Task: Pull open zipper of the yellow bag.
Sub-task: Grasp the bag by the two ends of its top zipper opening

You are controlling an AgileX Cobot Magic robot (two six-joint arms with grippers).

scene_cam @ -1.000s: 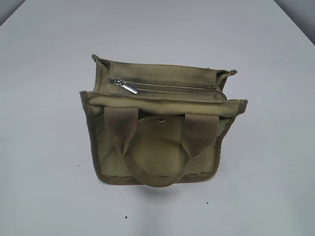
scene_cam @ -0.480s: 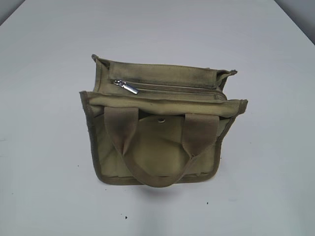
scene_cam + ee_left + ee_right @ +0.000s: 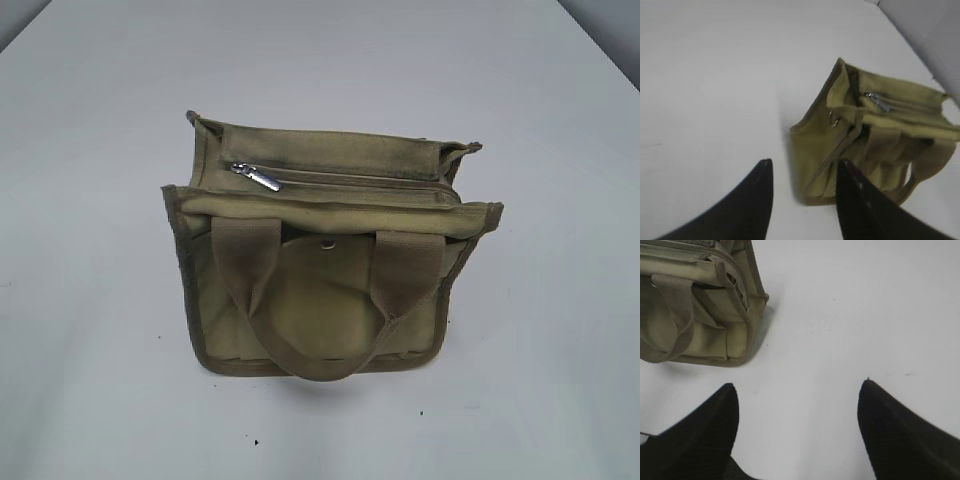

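Zipper [image 3: 350,180] closed on yellow bag [image 3: 320,300]

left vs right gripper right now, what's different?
The left gripper has its jaws closer together; the right gripper is spread wider. The left one has the yellow bag just ahead, the right one sees it off to its upper left. Both are open, empty, above the table.

The white worktop [image 3: 100,400] fills nearly all of every view, matte and plain. A few tiny dark specks [image 3: 254,441] dot its near part. Beyond its far corners a darker grey surface [image 3: 610,20] shows, blurred.
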